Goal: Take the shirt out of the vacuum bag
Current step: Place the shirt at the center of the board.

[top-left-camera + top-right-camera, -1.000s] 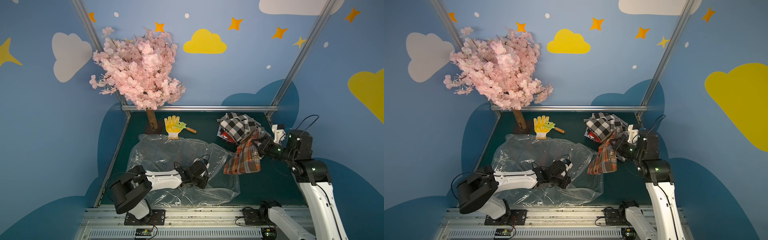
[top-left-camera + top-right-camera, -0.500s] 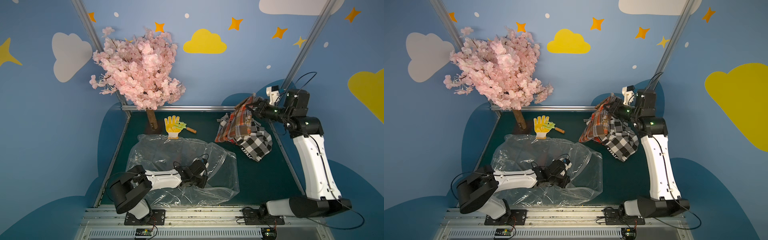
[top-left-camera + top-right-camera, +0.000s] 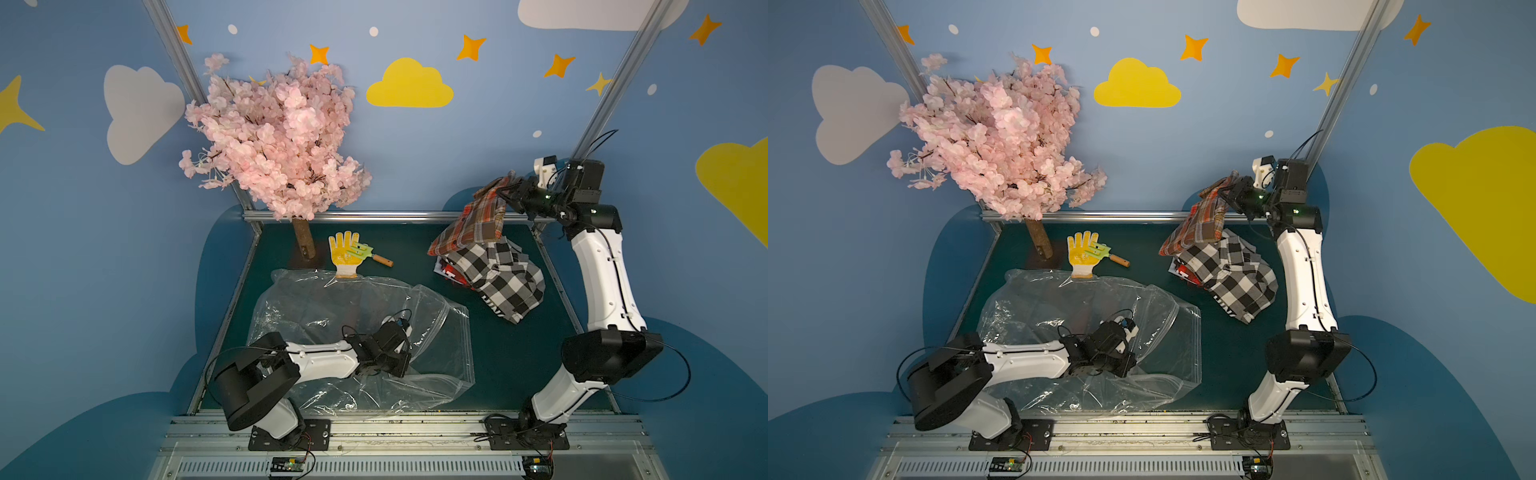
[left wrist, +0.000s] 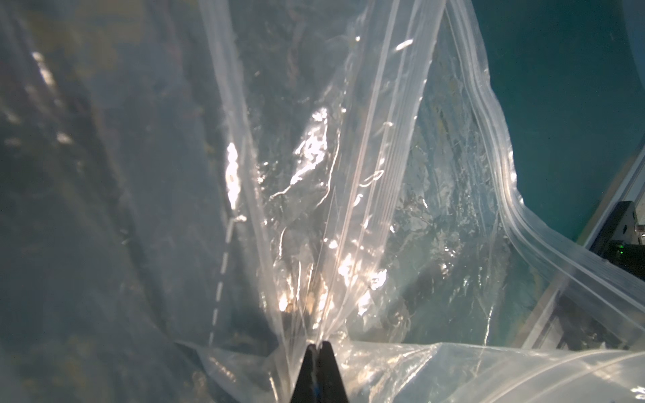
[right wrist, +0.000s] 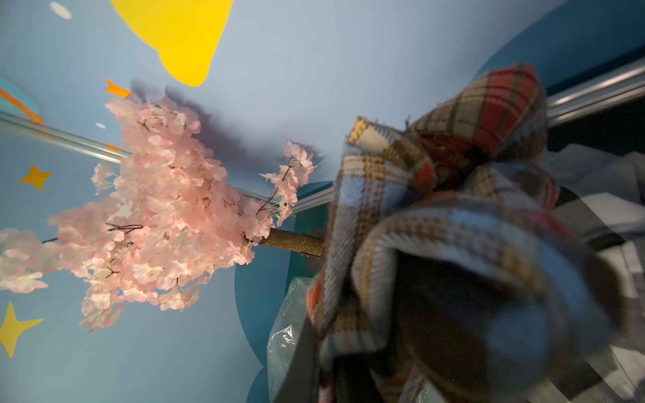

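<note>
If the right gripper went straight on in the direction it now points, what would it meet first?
Beyond the plaid shirt it grips, the right gripper points toward the pink blossom tree; probably that comes first, though depth is unclear.

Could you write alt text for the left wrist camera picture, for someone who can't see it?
Two black fingers, pressed shut, pinch a fold of the clear, crinkled vacuum bag. Its ridged zip-seal edge curves past over the green table.
</note>
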Controlling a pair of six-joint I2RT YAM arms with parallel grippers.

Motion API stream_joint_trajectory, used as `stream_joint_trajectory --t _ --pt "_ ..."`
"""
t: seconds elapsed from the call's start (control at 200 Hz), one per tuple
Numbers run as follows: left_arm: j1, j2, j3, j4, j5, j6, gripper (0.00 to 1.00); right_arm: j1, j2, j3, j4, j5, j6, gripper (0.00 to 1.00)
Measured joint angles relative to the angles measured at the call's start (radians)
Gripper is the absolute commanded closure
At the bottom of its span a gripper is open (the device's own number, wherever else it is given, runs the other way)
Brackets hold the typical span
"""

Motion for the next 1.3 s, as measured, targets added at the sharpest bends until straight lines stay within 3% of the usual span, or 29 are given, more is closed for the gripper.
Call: stream_joint_trajectory --t 0.27,0.626,0.781,0.976,1.081,1.116,1.301 --pt "0.0 0.0 0.001 -0.001 0.001 0.001 0.97 -0.166 -0.13 -0.441 0.091 -0.034 -0.016 1.0" --pt "0.002 0.0 0.003 -0.007 0.003 0.0 0.97 -0.283 -0.203 -0.639 0.125 -0.043 -0.114 1.0" --pt "0.002 0.0 0.005 -0.009 0.002 0.0 0.97 -0.316 -0.169 -0.657 0.121 -0.044 -0.14 0.88" --pt "0.002 0.0 0.009 -0.021 0.002 0.0 0.97 -0.341 -0.1 -0.668 0.105 -0.043 -0.182 0.56" --pt "0.002 0.001 0.01 -0.024 0.002 0.0 0.97 -0.347 -0.066 -0.678 0.095 -0.04 -0.194 0.3" --pt "0.002 0.001 0.01 -0.024 0.002 0.0 0.97 -0.348 -0.056 -0.68 0.093 -0.041 -0.196 0.16" --pt "0.003 0.009 0.032 -0.05 0.002 0.001 0.97 -0.358 -0.054 -0.711 0.109 -0.038 -0.202 0.11"
